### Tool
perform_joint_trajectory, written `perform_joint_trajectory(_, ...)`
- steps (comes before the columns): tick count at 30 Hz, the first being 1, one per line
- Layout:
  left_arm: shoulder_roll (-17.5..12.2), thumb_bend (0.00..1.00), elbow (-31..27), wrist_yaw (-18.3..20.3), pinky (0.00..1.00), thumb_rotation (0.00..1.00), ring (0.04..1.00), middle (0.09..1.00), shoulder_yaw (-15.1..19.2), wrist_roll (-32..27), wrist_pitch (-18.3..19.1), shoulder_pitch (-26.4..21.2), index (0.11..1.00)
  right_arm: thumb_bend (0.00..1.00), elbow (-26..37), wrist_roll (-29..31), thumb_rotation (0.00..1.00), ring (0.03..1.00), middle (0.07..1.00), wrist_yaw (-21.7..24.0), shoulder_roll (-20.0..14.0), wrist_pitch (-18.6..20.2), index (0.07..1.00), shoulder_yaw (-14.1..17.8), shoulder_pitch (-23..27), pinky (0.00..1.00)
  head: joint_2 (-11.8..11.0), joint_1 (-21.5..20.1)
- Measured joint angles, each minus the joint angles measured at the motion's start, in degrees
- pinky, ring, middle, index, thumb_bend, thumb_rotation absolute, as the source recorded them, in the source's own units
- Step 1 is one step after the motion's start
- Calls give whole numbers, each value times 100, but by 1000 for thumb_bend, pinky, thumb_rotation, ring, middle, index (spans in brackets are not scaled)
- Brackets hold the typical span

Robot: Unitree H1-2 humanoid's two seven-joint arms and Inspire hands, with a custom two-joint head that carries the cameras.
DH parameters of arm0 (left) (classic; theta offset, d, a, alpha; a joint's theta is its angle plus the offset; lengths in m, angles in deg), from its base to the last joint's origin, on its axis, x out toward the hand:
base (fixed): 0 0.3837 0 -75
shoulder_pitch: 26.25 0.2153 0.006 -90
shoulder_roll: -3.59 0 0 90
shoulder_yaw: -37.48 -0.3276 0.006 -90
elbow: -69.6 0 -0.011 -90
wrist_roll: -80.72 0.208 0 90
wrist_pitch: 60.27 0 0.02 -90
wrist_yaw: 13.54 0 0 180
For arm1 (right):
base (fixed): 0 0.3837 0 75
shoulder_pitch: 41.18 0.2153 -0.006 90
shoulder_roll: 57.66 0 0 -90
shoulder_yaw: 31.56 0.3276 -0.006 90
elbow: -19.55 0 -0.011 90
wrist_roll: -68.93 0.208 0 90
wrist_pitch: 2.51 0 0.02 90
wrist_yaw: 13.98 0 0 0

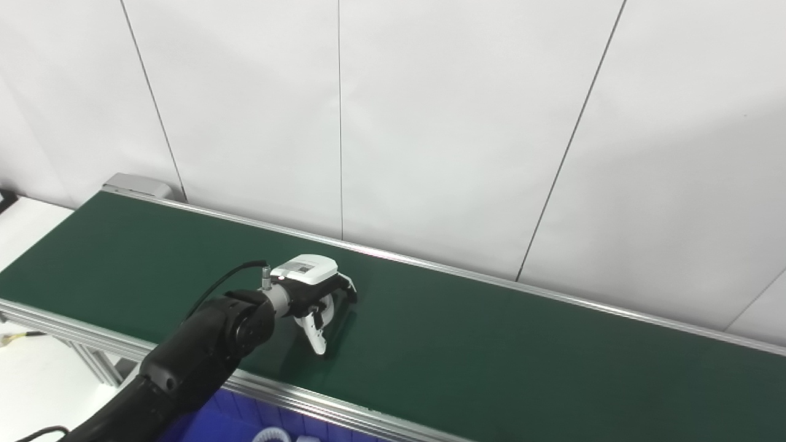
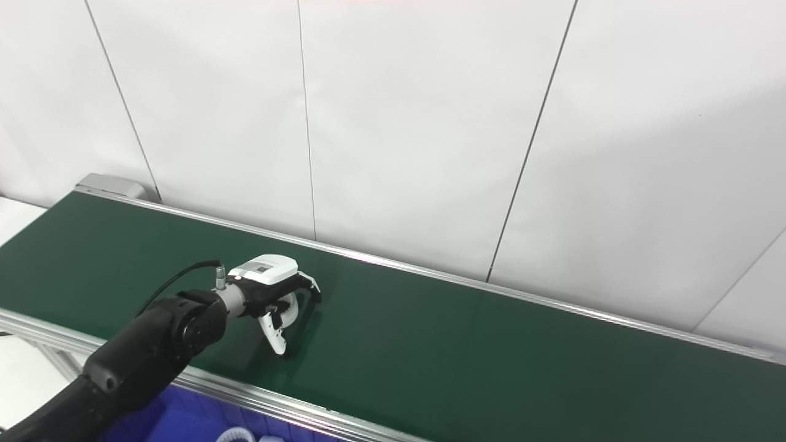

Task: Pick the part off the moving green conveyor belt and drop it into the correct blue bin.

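My left hand (image 1: 312,293) hovers low over the green conveyor belt (image 1: 491,344), left of the middle, its black arm coming in from the bottom left. The fingers (image 1: 342,286) curl down toward the belt and the white thumb (image 1: 317,339) points at the near edge. A white curved shape (image 2: 290,305) sits under the curled fingers. I cannot tell whether it is the part or a piece of the hand. No other loose part shows on the belt. My right hand is out of view.
A blue bin (image 1: 236,412) lies below the belt's near rail (image 1: 344,410), with white coiled pieces (image 1: 270,435) at the bottom edge. White wall panels stand close behind the belt. A white tabletop (image 1: 27,221) sits at far left.
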Motion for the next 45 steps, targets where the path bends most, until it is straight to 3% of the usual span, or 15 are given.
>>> perform_joint_trajectory(24, 2, 842, 123, -189, 821, 0, 827, 836, 2, -5, -81, 19, 735, 255, 0, -9, 918, 859, 896, 4, 0, 0, 965, 2, 0, 785, 26, -26)
perform_joint_trajectory(29, 13, 751, 131, -361, 692, 0, 667, 687, 8, -3, -186, 23, 646, 256, 4, -8, 912, 855, 897, 5, 2, 0, 962, 4, -5, 781, 35, -18)
perform_joint_trajectory(31, 17, 558, 163, -546, 615, 0, 527, 538, 14, -4, -322, 29, 530, 251, 5, -9, 915, 853, 897, 5, 2, 0, 961, 3, -8, 779, 35, -18)
perform_joint_trajectory(32, 20, 531, 189, -654, 602, 0, 495, 518, 18, -5, -377, 31, 516, 250, 6, -9, 917, 853, 897, 4, 2, 0, 961, 3, -9, 779, 35, -18)
perform_joint_trajectory(39, 80, 500, 544, -1152, 588, 0, 509, 497, 100, -329, -971, 50, 449, 248, 29, -9, 907, 845, 890, 5, 0, 0, 962, 3, -24, 771, 53, -26)
perform_joint_trajectory(45, 101, 499, 575, -1221, 593, 0, 517, 500, 106, -357, -1043, 52, 442, 242, 30, -9, 900, 848, 893, 4, -1, 0, 962, 9, -25, 772, 62, -35)
